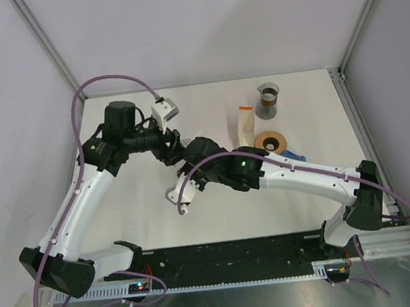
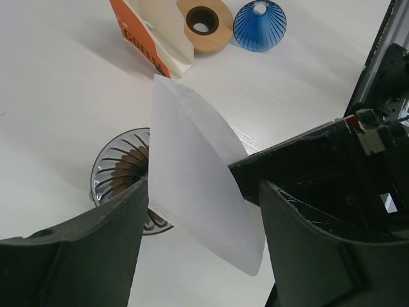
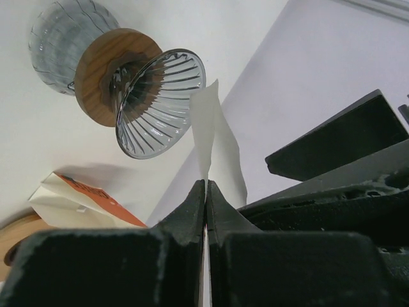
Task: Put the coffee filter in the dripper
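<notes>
Held in the air above the white table (image 1: 219,214), the coffee filter (image 2: 185,141) stands on edge. The right gripper (image 3: 206,187) pinches it along one edge, its two fingers pressed together on the paper. The left gripper (image 2: 203,192) is spread wide, with one finger on each side of the filter; whether either finger touches the paper cannot be told. In the overhead view the two arms meet near the table's centre. The glass dripper (image 1: 268,101), ringed by a wooden collar, stands beneath them, mostly hidden in that view, and the filter is not yet in it. An orange-labelled filter packet (image 1: 244,126) lies at 3 o'clock of the dripper and a wooden ring (image 1: 270,142) beyond it. A blue ribbed cone (image 1: 298,157) sits near the ring at 4 o'clock, partly under the right arm.
</notes>
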### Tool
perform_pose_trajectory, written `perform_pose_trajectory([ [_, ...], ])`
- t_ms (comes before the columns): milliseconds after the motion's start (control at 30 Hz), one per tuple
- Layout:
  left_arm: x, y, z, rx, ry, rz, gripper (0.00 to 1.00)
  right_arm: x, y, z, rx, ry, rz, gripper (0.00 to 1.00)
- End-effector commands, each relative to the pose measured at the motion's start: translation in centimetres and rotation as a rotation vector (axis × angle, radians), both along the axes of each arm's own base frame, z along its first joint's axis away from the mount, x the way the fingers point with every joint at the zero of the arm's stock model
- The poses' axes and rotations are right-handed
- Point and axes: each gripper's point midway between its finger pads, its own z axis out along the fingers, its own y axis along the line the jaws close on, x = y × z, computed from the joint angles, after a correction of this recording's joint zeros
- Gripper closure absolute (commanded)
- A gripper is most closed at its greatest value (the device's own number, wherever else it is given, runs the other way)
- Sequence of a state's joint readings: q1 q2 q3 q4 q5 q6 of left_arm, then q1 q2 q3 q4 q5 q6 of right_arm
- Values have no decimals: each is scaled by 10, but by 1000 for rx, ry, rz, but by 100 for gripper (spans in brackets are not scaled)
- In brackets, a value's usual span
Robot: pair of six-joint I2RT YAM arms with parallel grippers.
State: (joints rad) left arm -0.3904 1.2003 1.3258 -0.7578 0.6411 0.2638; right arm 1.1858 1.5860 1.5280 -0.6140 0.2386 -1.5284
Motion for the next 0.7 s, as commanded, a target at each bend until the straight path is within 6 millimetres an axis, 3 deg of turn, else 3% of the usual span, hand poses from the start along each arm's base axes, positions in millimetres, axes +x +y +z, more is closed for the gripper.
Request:
perform_pose_trajectory([
  [0, -15, -5, 15, -42, -37, -62, 24, 12, 1, 30, 111, -3, -67, 100],
  [167, -25, -8, 23, -69, -32, -105, 15, 19, -4, 27, 128, 20, -101, 100],
  [333, -26, -8, 23, -63, -42, -119, 13, 21, -5, 28, 144, 21, -120, 100],
  [667, 0, -5, 6, 12, -36, -58, 40, 16, -6, 30, 181, 30, -103, 100],
])
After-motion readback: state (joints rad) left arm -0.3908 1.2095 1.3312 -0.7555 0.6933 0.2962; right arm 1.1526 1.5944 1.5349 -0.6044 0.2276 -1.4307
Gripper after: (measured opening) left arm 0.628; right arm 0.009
